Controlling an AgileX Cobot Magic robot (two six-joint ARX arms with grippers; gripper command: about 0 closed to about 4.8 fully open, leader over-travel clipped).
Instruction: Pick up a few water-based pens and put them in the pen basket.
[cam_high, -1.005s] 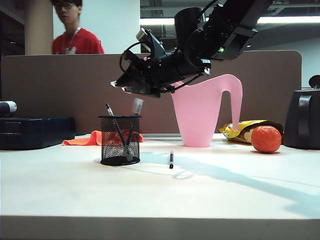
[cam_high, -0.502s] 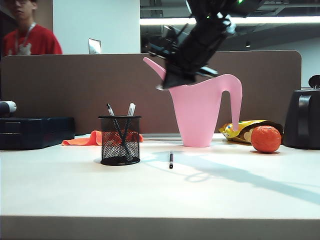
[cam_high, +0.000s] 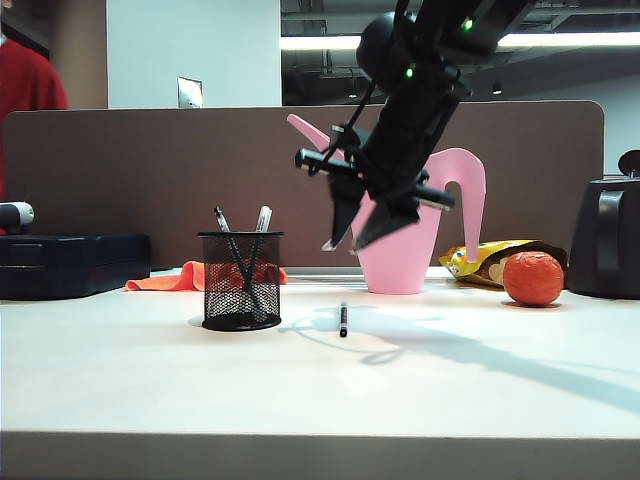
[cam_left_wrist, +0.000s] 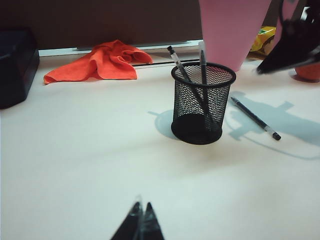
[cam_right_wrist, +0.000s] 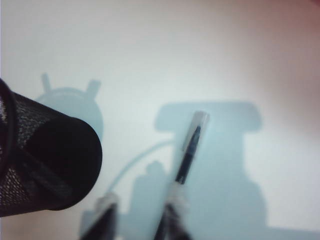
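Observation:
The pen basket (cam_high: 241, 282), a black mesh cup, stands left of the table's middle with two water-based pens (cam_high: 260, 232) leaning in it. A third pen (cam_high: 342, 319) lies flat on the table to its right. My right gripper (cam_high: 346, 243) hangs open and empty, pointing down above that pen and in front of the pink can. In the right wrist view the lying pen (cam_right_wrist: 189, 150) runs out from just past the right gripper (cam_right_wrist: 140, 206), with the basket (cam_right_wrist: 45, 160) off to one side. My left gripper (cam_left_wrist: 141, 209) is shut and empty, well short of the basket (cam_left_wrist: 202, 105).
A tall pink watering can (cam_high: 415, 215) stands behind the lying pen. An orange ball (cam_high: 532, 278), a yellow snack bag (cam_high: 478, 258) and a black appliance (cam_high: 605, 240) sit at the right. An orange cloth (cam_high: 170, 278) and a black case (cam_high: 70, 262) lie at the left, backed by a brown partition.
My right arm swung from above the basket to the right and tipped down over the lying pen. A second pen dropped into the basket. The person behind walked off left.

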